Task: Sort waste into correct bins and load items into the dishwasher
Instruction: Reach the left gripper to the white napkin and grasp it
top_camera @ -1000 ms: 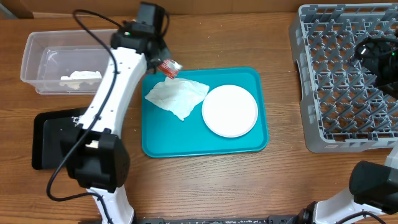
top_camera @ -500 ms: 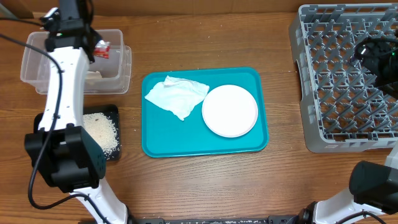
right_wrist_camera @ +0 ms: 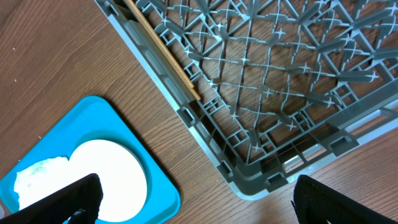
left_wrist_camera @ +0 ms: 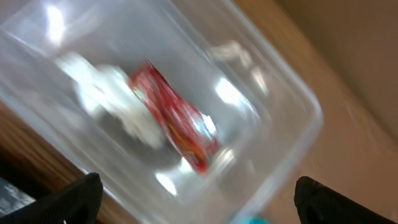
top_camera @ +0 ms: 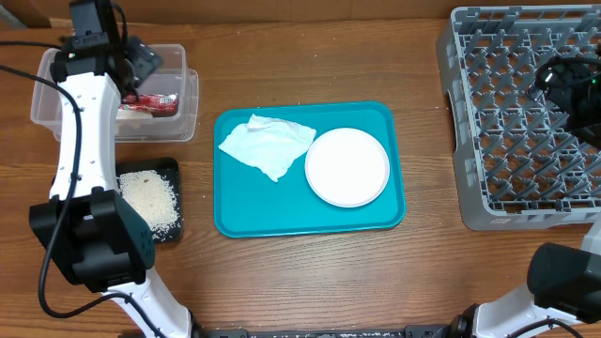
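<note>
Left gripper [left_wrist_camera: 202,202] is held over clear tub [top_camera: 192,103] at tabletop's far left corner, jaws wide, nothing gripped; red-and-white wrapper [left_wrist_camera: 174,118] is seen lying inside beside white paper [left_wrist_camera: 109,99]. Arm is best lifted straight up, clear of tub walls. Rice grains [top_camera: 146,199] are held in black tray [top_camera: 172,235]; napkin [top_camera: 268,143] and plate [top_camera: 347,166] are carried on teal tray [top_camera: 244,216]. Chopsticks [right_wrist_camera: 163,53] are laid in dish rack [top_camera: 488,211] at right edge; right gripper [right_wrist_camera: 199,199] is spread wide, empty
</note>
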### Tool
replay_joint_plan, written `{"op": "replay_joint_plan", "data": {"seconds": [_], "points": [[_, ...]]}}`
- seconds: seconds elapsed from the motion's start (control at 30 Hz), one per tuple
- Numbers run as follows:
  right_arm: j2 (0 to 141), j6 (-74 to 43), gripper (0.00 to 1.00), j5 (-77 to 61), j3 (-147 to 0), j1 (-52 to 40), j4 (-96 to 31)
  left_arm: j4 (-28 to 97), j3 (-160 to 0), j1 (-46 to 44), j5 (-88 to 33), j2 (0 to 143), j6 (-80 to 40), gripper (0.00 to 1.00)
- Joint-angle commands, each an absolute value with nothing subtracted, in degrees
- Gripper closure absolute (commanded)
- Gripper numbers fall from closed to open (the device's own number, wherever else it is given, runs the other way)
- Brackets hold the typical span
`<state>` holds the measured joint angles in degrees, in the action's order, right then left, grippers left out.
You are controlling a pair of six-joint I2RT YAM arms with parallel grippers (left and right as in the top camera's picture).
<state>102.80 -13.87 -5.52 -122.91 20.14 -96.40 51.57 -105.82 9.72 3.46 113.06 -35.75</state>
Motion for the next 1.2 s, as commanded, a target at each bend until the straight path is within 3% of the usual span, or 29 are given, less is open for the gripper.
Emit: {"op": "replay_joint_plan", "data": {"seconds": [0.0,0.27,0.5,0.73,0.97,1.17], "points": [[102.17,-14.20,0.00,-5.17,-123.04,20.01,-96.12,53.56,-106.76,5.37,-7.11,112.20,-30.20,0.00],[102.17,-14.20,0.00,-5.17,-123.04,20.01,-96.12,57.04,-106.34,-7.31,-2.79,112.20,-27.55,0.01],[102.17,-14.20,0.00,-5.17,-123.04,20.01,-96.12,57.34,-100.68,-15.20,3.36,112.22,-39.79,0.00],[102.17,-14.20,0.00,-5.17,-123.04,20.01,-96.12,46.04,-90.11,-17.72,3.05,112.22,-53.98,0.04],[102.17,-14.20,0.00,-5.17,-123.04,20.01,-96.14,32.45,-82.70,-19.44,2.98,112.22,-54.43,0.10],[102.17,-14.20,0.00,-5.17,-123.04,20.01,-96.12,30.50,-82.17,-19.68,3.97,113.93,-53.69,0.09]]}}
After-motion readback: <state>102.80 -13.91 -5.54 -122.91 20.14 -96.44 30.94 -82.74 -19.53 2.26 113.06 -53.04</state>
